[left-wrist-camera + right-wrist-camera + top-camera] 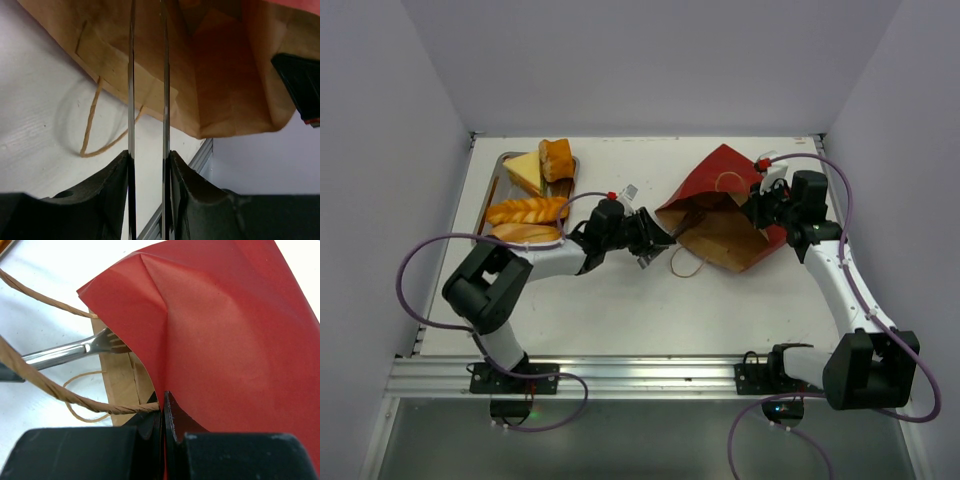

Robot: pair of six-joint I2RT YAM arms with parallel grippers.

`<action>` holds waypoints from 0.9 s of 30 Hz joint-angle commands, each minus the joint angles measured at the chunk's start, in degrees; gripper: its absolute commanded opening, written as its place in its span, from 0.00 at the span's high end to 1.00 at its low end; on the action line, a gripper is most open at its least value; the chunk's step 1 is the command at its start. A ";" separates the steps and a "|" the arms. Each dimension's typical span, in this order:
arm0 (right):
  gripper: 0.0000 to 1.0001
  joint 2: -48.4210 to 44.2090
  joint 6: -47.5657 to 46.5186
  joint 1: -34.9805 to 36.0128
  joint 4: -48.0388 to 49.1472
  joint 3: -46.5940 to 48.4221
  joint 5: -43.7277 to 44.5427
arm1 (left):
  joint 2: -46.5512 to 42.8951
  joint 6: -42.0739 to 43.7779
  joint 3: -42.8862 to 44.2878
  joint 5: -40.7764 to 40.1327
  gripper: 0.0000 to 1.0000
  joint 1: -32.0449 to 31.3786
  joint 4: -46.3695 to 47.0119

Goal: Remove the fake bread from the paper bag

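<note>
The tall red paper bag (718, 180) with a plain brown inside lies on its side right of centre on the white table (620, 310), its mouth turned near-left and one thin tan string loop handle (688, 262) trailing on the table before it. The right gripper (757, 212) is pinched tight on the red edge of the bag's mouth at its right side. The left gripper (660, 240) sits at the mouth's left corner, holding a pair of thin steel tongs, their arms narrowly apart and reaching into the bag. Pieces of fake bread (525, 211), among them a braided loaf, a yellow wedge and a brown chunk, lie in the shallow steel tray (488, 200) at the far left, well apart from the bag
</note>
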 commanded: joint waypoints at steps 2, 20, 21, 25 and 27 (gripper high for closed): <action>1.00 -0.48 -0.29 -0.24 -0.20 1.81 -1.90 | 5.23 -2.65 5.19 -3.34 0.59 -0.14 6.45; 0.99 -0.31 -0.46 -0.16 -0.11 1.81 -2.69 | 15.79 -16.18 7.21 -4.49 0.54 1.52 14.54; 0.99 -0.31 -0.46 -0.16 -0.20 1.81 -2.77 | 16.14 -16.54 7.30 -4.40 0.54 1.61 14.98; 0.99 -0.30 -0.38 -0.16 -0.11 1.72 -3.04 | 18.43 -19.61 7.65 -3.26 0.53 2.23 17.44; 0.99 -0.31 -0.38 -0.16 -0.20 1.72 -3.13 | 19.74 -20.32 8.61 -2.29 0.53 2.49 18.23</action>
